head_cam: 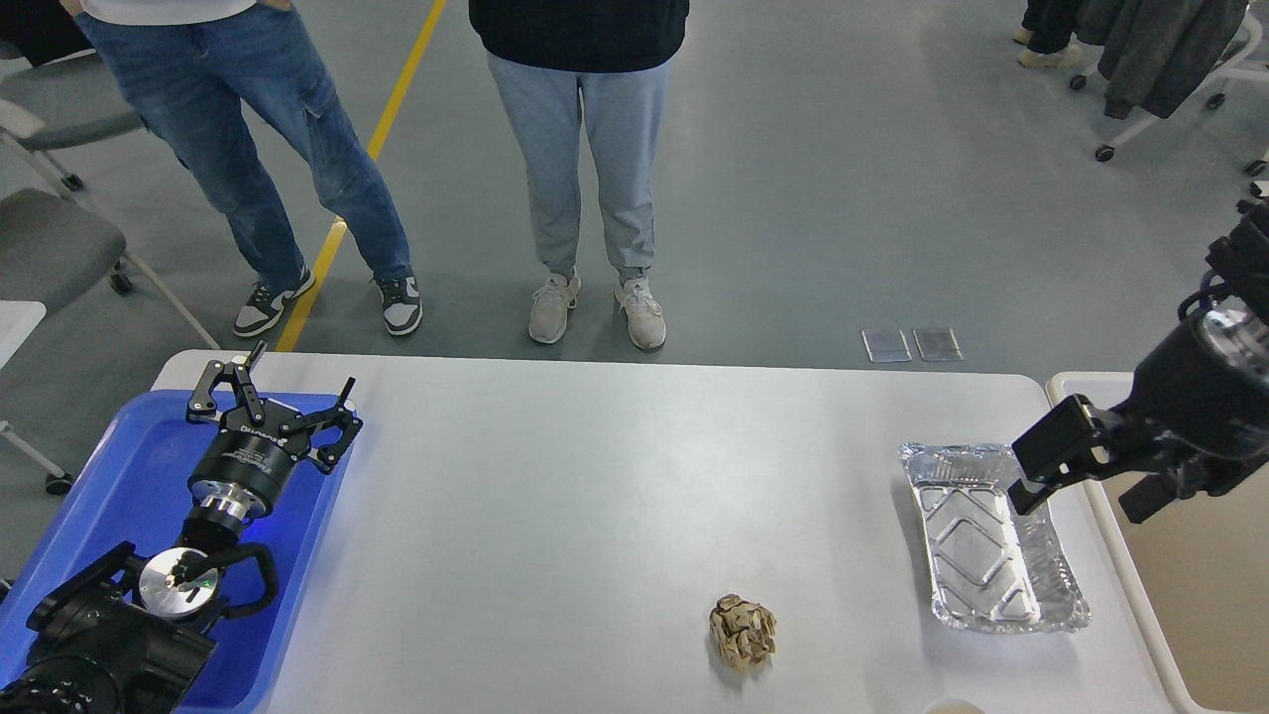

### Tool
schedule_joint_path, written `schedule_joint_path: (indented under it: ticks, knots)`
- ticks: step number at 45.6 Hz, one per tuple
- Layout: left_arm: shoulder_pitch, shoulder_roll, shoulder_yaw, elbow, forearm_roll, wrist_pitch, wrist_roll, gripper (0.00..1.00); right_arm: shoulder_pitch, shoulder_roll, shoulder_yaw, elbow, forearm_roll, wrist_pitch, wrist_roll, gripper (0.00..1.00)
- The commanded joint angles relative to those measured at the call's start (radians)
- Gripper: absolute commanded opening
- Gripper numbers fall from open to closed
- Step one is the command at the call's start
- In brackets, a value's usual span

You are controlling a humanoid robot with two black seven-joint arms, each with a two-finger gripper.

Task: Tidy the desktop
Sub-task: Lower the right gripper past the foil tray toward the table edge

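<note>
The white-grey desktop (595, 476) fills the lower part of the head view. A crumpled brown paper ball (743, 631) lies near its front edge, right of centre. An empty foil tray (991, 565) lies flat at the right. My right gripper (1083, 499) is high above the desktop, with one finger overlapping the foil tray's right rim in the view and the other outside it, jaws apart. My left gripper (283, 382) is open and empty above the far end of the blue plastic tray (109, 476) at the left.
A beige rimmed bin (1200, 575) stands just past the desktop's right edge. Two people stand beyond the far edge. Chairs stand on the floor at far left and far right. The rim of a small white object (952, 706) shows at the bottom edge.
</note>
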Motion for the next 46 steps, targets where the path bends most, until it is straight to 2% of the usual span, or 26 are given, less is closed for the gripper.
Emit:
schedule_joint_path:
  ticks: [1,26,33,42,46]
  knots:
    - [0.000,0.000,0.000,-0.001,0.000,0.000,0.000,1.00,-0.018,-0.092,-0.001,0.007,-0.010,0.000,-0.079,1.00]
    - [0.000,-0.002,0.000,-0.001,0.000,0.000,0.000,1.00,-0.047,0.039,-0.018,0.076,0.053,0.000,-0.079,1.00]
    - [0.000,-0.002,0.000,-0.001,0.000,0.000,0.000,1.00,-0.153,0.131,-0.012,0.072,0.084,0.000,-0.079,1.00]
    - [0.000,-0.002,0.000,-0.001,0.000,0.000,0.000,1.00,-0.239,0.149,0.001,0.067,0.110,-0.001,-0.079,1.00]
    - [0.000,-0.002,0.000,-0.001,0.000,0.000,0.000,1.00,-0.277,0.148,0.001,0.059,0.113,-0.057,-0.079,1.00]
